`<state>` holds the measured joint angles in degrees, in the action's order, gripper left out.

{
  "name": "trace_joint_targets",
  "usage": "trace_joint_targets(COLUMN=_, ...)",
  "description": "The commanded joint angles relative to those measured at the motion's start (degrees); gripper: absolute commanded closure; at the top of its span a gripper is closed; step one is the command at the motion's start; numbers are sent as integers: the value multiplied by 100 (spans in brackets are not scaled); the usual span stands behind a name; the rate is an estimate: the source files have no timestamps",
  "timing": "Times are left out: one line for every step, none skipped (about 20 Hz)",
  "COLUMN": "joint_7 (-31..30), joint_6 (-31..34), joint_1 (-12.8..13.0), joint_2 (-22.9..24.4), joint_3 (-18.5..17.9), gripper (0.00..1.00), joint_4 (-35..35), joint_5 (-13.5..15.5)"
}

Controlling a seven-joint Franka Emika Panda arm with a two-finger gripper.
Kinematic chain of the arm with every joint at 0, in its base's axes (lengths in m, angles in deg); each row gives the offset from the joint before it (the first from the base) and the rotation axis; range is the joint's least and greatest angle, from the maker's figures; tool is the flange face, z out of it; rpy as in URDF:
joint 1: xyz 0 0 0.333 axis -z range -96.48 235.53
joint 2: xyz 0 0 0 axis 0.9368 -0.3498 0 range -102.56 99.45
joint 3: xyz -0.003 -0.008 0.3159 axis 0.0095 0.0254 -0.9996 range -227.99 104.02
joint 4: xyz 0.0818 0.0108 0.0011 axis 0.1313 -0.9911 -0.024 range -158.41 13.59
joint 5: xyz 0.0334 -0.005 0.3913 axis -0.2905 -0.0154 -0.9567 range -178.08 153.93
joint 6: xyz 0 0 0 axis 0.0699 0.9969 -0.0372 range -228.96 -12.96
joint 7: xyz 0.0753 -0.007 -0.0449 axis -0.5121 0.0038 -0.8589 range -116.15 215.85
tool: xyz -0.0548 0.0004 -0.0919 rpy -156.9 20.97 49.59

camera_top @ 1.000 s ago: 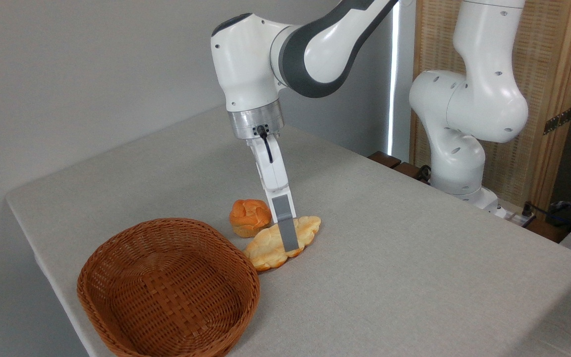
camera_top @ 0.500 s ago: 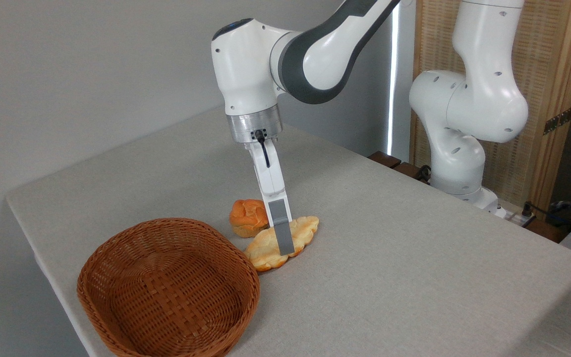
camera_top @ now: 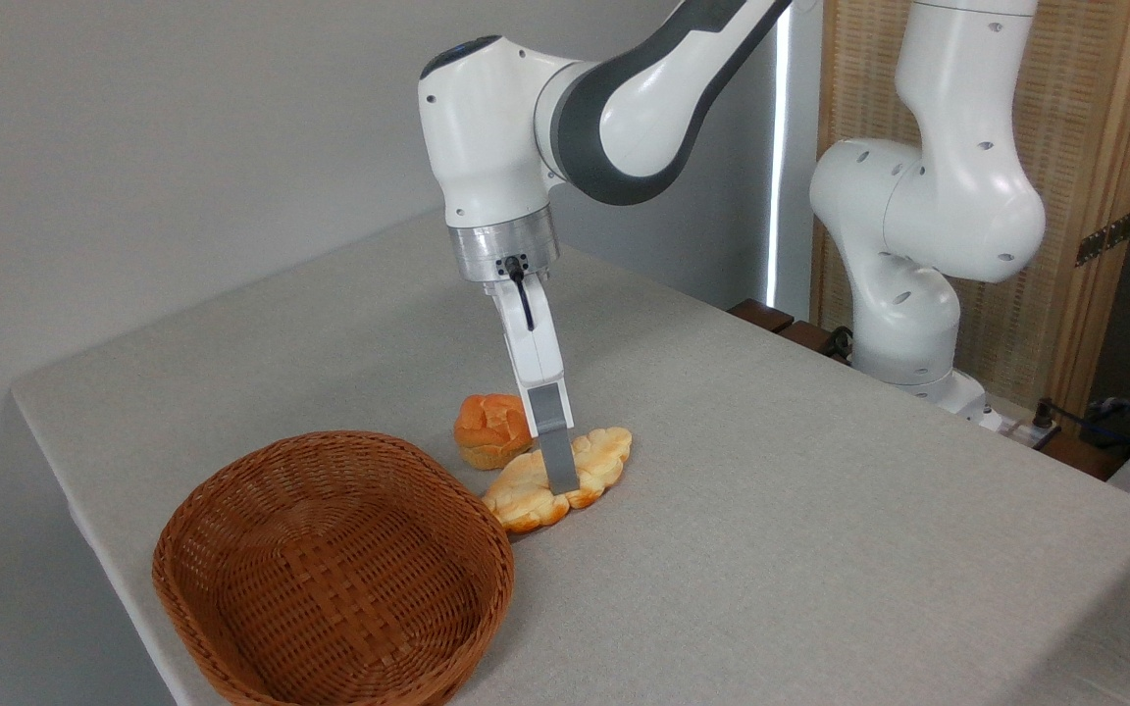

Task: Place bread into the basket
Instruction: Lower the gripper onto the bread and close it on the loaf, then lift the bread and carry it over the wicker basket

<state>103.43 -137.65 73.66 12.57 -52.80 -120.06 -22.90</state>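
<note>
The long flat bread (camera_top: pixel 565 475) lies on the table (camera_top: pixel 820 510), near the middle, with one end just beside the rim of the big brown basket (camera_top: pixel 330 574). The basket sits at the front left corner of the table and has nothing in it, so the bread is not home yet. The robot's gripper (camera_top: pixel 559 480) points down over the middle of the bread. From where I stand I can see only one grey finger (camera_top: pixel 555 451), in front of the loaf, and its tip reaches down to the bread's near edge. The other finger is hidden behind it, so I cannot tell if the gripper is pinching the bread or is loose around it. I think it comes at the middle so the bread will not tip when it goes up. The loaf looks soft and bendy, so its ends may droop. A small round orange bun (camera_top: pixel 490 428) sits right behind the bread, very close to the finger. The arm should be careful not to bump it. The trip to the basket looks short, just up and over the rim.
</note>
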Motion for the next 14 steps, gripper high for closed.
trace_joint_targets(joint_7=126, joint_6=-50, joint_1=16, joint_2=55, joint_3=-30, gripper=55, joint_4=-16, joint_5=-78)
trace_joint_targets(joint_7=205, joint_6=115, joint_1=16, joint_2=99, joint_3=-30, gripper=55, joint_4=10, joint_5=-78)
trace_joint_targets(joint_7=362, joint_6=439, joint_1=8, joint_2=151, joint_3=-39, gripper=57, joint_4=97, joint_5=-78)
trace_joint_targets(joint_7=520, joint_6=843, joint_1=8, joint_2=152, joint_3=-48, gripper=57, joint_4=324, joint_5=-60)
trace_joint_targets(joint_7=626, joint_6=1247, joint_1=8, joint_2=143, joint_3=-91, gripper=57, joint_4=570, joint_5=-25)
trace_joint_targets(joint_7=697, joint_6=1547, joint_1=8, joint_2=134, joint_3=-109, gripper=57, joint_4=808, joint_5=-8)
trace_joint_targets(joint_7=750, joint_6=1759, joint_1=-1, joint_2=126, joint_3=-127, gripper=57, joint_4=1001, joint_5=1)
trace_joint_targets(joint_7=768, joint_6=1882, joint_1=-10, joint_2=108, joint_3=-127, gripper=57, joint_4=1160, joint_5=45)
trace_joint_targets(joint_7=751, joint_6=1910, joint_1=-19, joint_2=73, joint_3=-127, gripper=57, joint_4=1336, joint_5=211)
trace_joint_targets(joint_7=742, joint_6=1901, joint_1=-27, joint_2=3, joint_3=-136, gripper=57, joint_4=1520, joint_5=447)
trace_joint_targets(joint_7=690, joint_6=1910, joint_1=-27, joint_2=-137, joint_3=-136, gripper=57, joint_4=1783, joint_5=658)
trace_joint_targets(joint_7=646, joint_6=1910, joint_1=-36, joint_2=-295, joint_3=-214, gripper=57, joint_4=2055, joint_5=834)
trace_joint_targets(joint_7=567, joint_6=1901, joint_1=-19, joint_2=-453, joint_3=-293, gripper=57, joint_4=2345, joint_5=1045)
trace_joint_targets(joint_7=453, joint_6=1893, joint_1=-10, joint_2=-637, joint_3=-311, gripper=57, joint_4=2609, joint_5=1239)
